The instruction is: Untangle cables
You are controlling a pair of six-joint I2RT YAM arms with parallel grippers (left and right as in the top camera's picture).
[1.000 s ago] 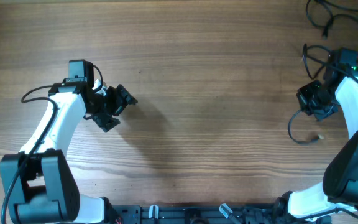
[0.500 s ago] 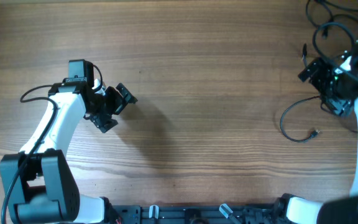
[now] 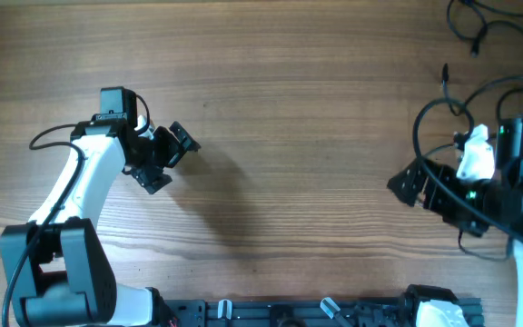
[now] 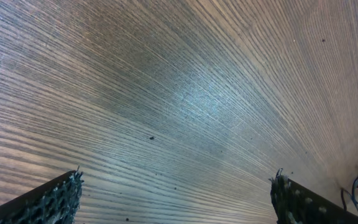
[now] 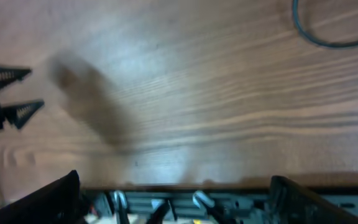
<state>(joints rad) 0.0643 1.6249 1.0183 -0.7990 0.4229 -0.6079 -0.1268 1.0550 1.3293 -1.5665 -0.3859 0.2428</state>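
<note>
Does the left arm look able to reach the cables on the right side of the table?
Probably not: the left hand sits open at the left side of the table, while the cables lie at its right side, near the right hand.

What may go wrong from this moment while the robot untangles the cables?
A loop of the cables curves close beside the right gripper; it may snag on the arm when it moves.
The right gripper is open and empty; a hasty grasp may catch several strands and tighten the tangle.
The left gripper is open and far away, so nothing pins the cables; a pull may drag them all.
</note>
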